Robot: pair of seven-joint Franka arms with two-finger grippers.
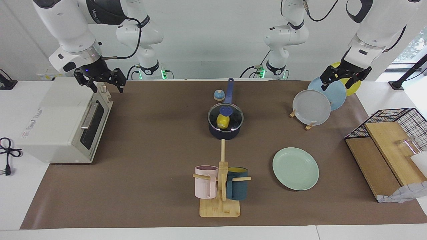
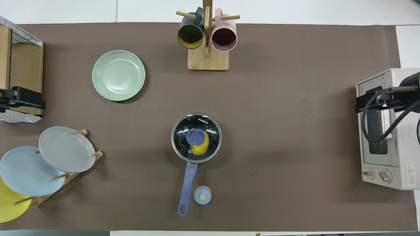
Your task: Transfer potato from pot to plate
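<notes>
The dark navy pot (image 1: 224,132) stands mid-table with its long blue handle (image 2: 187,183) pointing toward the robots. A glass lid with a blue knob (image 1: 226,110) sits on the pot. The yellow potato (image 1: 222,121) lies inside and shows through the lid, also in the overhead view (image 2: 200,149). The mint-green plate (image 1: 295,168) lies bare, farther from the robots than the pot, toward the left arm's end. My left gripper (image 1: 335,85) is open and empty, raised near the plate rack. My right gripper (image 1: 107,87) is open and empty, raised over the toaster oven.
A wooden mug stand (image 1: 220,196) with a pink and a teal mug is farther from the robots than the pot. A small blue bell (image 1: 219,95) sits beside the pot's handle. A rack holds grey (image 1: 311,107), light-blue and yellow plates. A toaster oven (image 1: 60,126) and a wire basket (image 1: 397,116) stand at the table's ends.
</notes>
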